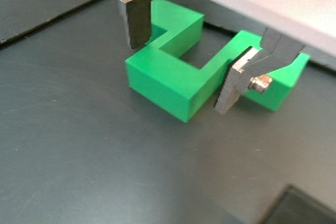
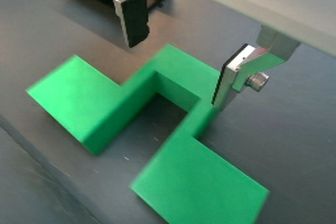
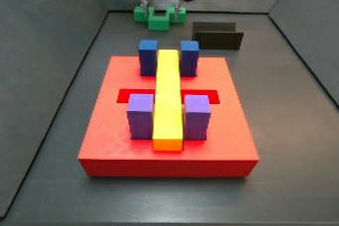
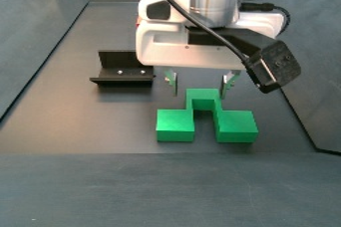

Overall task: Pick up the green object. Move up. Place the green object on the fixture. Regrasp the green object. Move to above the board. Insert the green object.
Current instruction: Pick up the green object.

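In a wrist view, my gripper (image 1: 184, 59) is spread wide, its flat silver fingers (image 1: 136, 17) straddling the jutting centre of the green object (image 1: 178, 71), apparently not yet touching. If I close off-centre, I judge the smooth plastic block could twist or slip out.

In a wrist view, the green object (image 2: 118, 105) shows crisp matte edges on the dark floor.

In a side view, the red board (image 3: 166, 121) lies well in front of the green object (image 3: 161, 16); the dark fixture (image 3: 217, 37) stands near it.

In a side view, the fixture (image 4: 123, 72) is an angular bracket beside the green object (image 4: 204, 117), which lies under my gripper (image 4: 197, 87).
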You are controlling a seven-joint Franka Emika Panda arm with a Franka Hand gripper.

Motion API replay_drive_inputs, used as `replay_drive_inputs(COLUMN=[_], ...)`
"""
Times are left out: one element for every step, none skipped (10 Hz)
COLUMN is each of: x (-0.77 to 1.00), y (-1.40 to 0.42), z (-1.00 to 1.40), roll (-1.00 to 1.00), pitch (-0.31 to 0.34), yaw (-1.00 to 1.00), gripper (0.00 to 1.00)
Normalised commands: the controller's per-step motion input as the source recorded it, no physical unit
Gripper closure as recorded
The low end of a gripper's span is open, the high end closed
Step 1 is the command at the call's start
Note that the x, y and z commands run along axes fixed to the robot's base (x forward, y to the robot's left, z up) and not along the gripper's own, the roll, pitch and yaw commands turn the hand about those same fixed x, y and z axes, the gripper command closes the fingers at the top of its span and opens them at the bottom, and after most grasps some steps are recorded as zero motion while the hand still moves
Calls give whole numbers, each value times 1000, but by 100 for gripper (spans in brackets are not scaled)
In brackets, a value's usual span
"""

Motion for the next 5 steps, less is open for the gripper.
replay_drive_inputs(x=[-166,-200,-214,-46,0], y=[0,0,0,74,223], z=[-314,-343,-309,-111,0], roll=[0,0,0,-80,-171], pitch=[-6,-14,-21,-50,-43], yaw=[0,0,0,0,6], gripper=[0,0,0,0,0])
